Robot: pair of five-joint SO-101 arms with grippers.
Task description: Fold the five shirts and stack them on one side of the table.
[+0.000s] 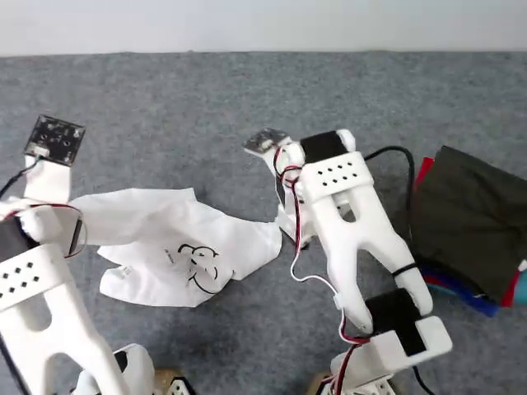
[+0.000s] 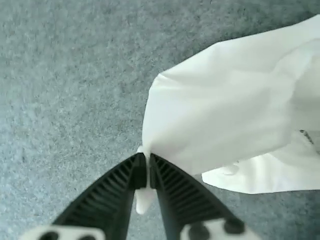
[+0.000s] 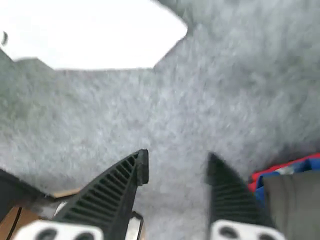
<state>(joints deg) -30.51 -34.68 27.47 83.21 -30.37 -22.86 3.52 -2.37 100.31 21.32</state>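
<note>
A white shirt [image 1: 181, 243] with a black line drawing lies crumpled at the table's left middle. My left gripper [image 2: 145, 172] is shut on a corner of the white shirt [image 2: 220, 115], pinching the cloth between its black fingers [image 2: 120, 182]. In the high view that arm stands at the left, by the shirt's left end. My right gripper [image 3: 177, 167] is open above bare grey carpet, the white shirt [image 3: 95, 35] farther off. The right arm [image 1: 346, 214] stands in the middle, next to the shirt's right tip. A stack of folded shirts [image 1: 465, 222], dark one on top, lies at the right.
Grey carpet [image 1: 206, 107] covers the whole table, with bare room along the back. Blue and red folded edges [image 3: 285, 172] of the stack show close to the right gripper. A white wall runs behind the table.
</note>
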